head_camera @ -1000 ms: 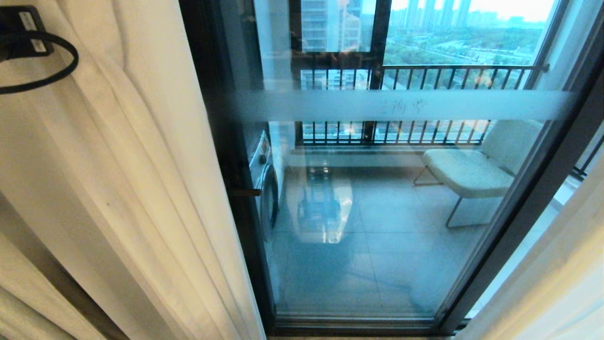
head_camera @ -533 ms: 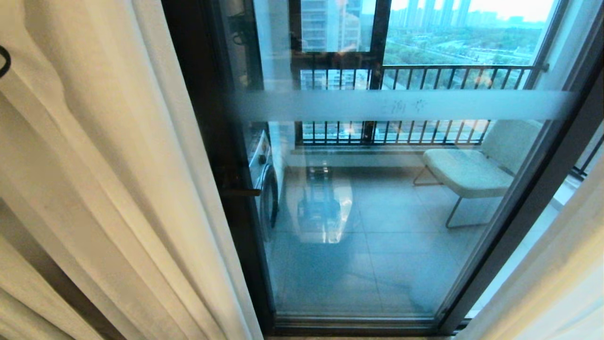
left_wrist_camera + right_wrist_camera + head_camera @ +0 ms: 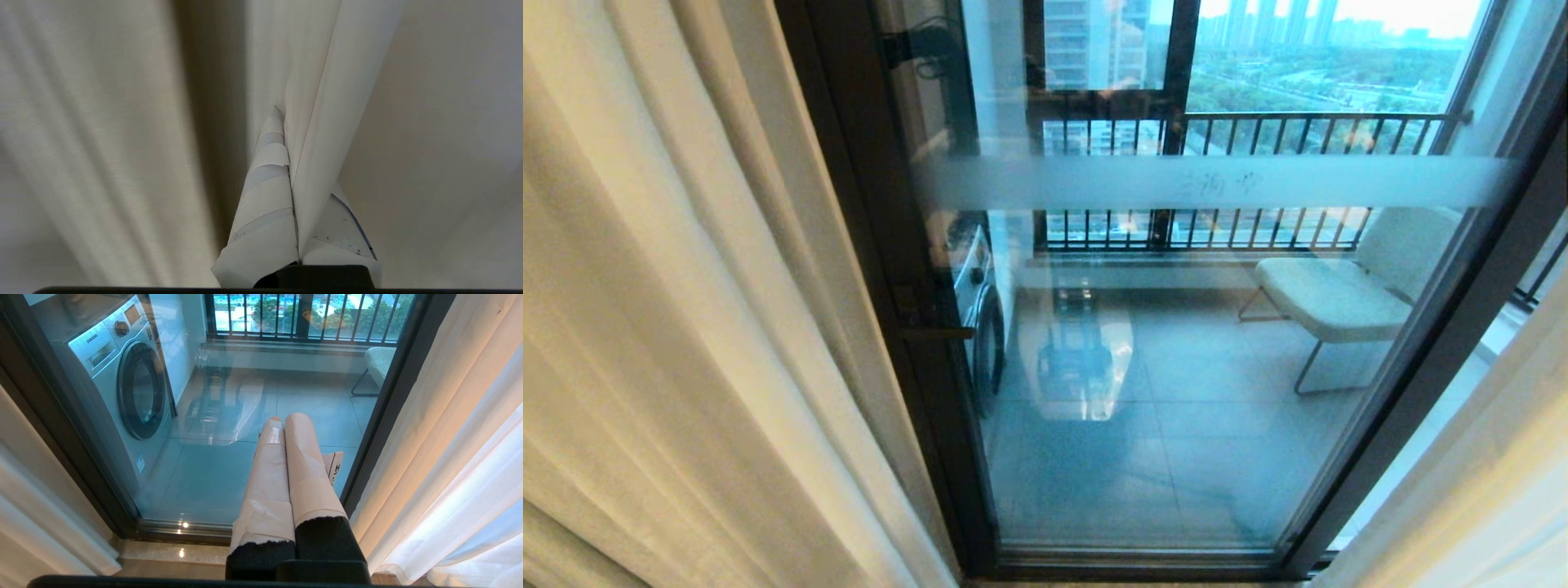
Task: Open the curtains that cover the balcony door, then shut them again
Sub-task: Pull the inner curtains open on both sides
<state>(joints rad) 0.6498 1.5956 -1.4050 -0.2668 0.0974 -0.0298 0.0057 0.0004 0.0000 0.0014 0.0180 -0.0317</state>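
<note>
The curtains stand parted. The left pale grey-beige drape [image 3: 686, 327] is drawn off to the left, and the right one [image 3: 1486, 474] hangs at the right edge with a white sheer [image 3: 482, 498] behind it. Between them the balcony door [image 3: 1176, 392] shows its glass, frosted band [image 3: 1217, 181] and dark frame [image 3: 874, 245]. My left gripper [image 3: 286, 122] is out of the head view; its taped fingers are shut on a fold of the left drape [image 3: 327, 102]. My right gripper [image 3: 285, 420] is low before the door, shut and empty.
Behind the glass a washing machine [image 3: 122, 375] stands at the left, a pale chair [image 3: 1339, 294] at the right, and a dark railing [image 3: 1258, 131] at the back. A door handle [image 3: 939, 332] juts from the left frame. A floor track [image 3: 184, 531] runs along the threshold.
The left drape's edge has slid further left, baring more of the dark door frame. The left arm's black cable loop has left the head view on the left.
</note>
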